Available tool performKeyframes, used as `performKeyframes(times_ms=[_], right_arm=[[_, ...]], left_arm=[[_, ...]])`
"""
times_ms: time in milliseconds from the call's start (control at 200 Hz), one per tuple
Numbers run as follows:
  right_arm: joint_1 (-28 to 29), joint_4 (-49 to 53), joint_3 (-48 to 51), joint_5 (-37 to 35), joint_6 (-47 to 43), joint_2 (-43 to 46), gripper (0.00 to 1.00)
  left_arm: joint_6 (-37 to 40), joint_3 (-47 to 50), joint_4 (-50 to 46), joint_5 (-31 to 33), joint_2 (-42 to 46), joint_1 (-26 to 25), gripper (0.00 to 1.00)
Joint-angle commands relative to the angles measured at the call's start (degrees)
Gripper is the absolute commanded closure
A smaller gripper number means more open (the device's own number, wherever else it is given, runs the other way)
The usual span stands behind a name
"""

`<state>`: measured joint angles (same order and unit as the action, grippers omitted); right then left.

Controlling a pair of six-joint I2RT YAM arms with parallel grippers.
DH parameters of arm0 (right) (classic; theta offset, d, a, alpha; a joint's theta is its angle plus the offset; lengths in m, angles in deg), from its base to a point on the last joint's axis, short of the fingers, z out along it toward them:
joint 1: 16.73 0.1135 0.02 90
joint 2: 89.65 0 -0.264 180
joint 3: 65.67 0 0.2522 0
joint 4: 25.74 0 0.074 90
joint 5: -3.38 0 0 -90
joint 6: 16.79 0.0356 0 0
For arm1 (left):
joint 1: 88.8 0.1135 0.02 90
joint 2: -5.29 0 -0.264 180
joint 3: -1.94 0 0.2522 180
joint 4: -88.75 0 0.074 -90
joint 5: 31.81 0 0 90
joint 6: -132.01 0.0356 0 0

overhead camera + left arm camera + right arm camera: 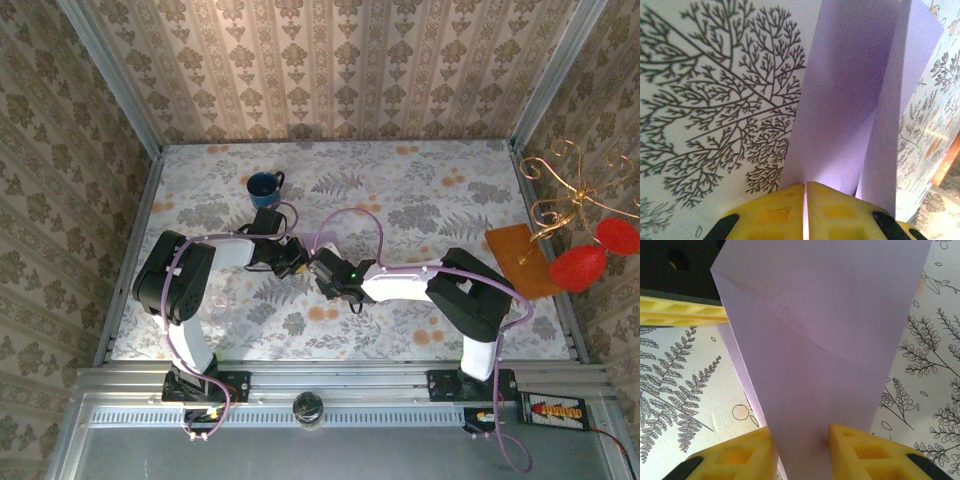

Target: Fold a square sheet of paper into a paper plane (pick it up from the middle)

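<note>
**Visitor:** What are you gripping, closest in?

**Me:** My left fingers (pixel 785 212) are pressing close together with only a narrow gap between them. They are pinching the lower edge of the square sheet of paper (pixel 840 100). The pale lilac sheet is rising away from them in long creased panels.

**Visitor:** And your other side?

**Me:** My right fingers (pixel 860 452) are standing a little apart with a narrow folded part of the same sheet between them. Past them the paper is widening out, with a slanting fold running across it.

**Visitor:** Where is the sheet sitting?

**Me:** I am holding it between my two wrists over the middle of the patterned tabletop (pixel 420 190). I cannot tell whether any edge is touching the surface.

**Visitor:** Anything beyond that?

**Me:** An orange-brown rectangle (pixel 520 260) is lying flat at the tabletop's right edge, well apart from the sheet. Farther back, a blue mug (pixel 265 187) is standing upright beyond my left wrist. Its inside is looking dark, and I cannot tell whether it is holding anything.
</note>
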<state>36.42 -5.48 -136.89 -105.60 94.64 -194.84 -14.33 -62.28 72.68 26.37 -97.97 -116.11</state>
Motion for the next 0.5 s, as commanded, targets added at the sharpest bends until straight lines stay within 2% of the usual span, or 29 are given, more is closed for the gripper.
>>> performKeyframes(times_ms=[0, 495], right_arm=[[0.3, 1.5, -1.5, -1.3, 1.3, -0.8, 0.71], [0.0, 0.4, 0.9, 1.7, 1.7, 0.7, 0.86]], left_arm=[[0.8, -0.5, -2.5, 1.0, -0.5, -0.1, 0.90], [1.3, -0.7, -4.7, 2.0, 3.8, 0.7, 0.89]])
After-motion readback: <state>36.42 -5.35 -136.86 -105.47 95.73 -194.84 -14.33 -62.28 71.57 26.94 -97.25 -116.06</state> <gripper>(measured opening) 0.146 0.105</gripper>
